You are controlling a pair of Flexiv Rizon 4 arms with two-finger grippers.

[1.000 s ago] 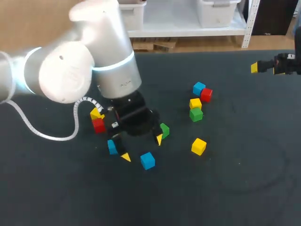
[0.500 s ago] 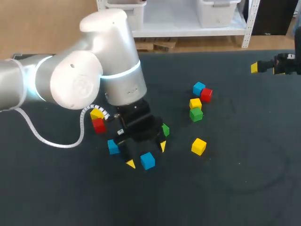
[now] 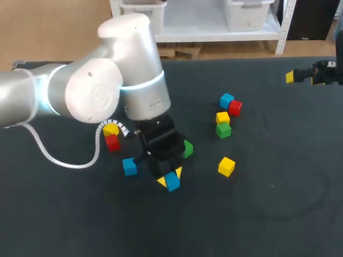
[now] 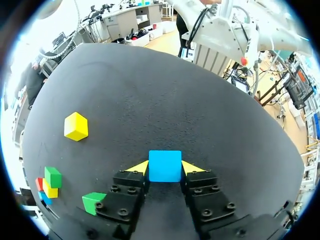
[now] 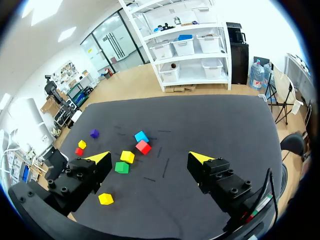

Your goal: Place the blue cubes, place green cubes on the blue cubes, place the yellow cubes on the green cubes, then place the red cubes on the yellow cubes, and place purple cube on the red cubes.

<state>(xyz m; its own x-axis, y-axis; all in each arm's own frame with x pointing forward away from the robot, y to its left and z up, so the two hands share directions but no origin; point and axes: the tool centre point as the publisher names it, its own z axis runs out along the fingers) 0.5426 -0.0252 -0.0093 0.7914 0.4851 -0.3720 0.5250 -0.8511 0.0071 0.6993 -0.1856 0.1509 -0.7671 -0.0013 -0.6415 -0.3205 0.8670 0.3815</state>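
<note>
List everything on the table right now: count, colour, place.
Blue cubes: 3; one between the left gripper's fingers, one alone beside it, one in the far cluster.
Green cubes: 2; one next to the left gripper, one in the cluster.
Yellow cubes: 3; one against a red, one in the cluster, one alone.
Red cubes: 2; one by that yellow, one touching the cluster's blue.
Purple cube: 1; beyond the yellow-red pair, seen only from the right wrist.
Table: 1, black.
Left gripper: both tips on the blue cube.
Right gripper: open, empty, near the table's far right edge.
</note>
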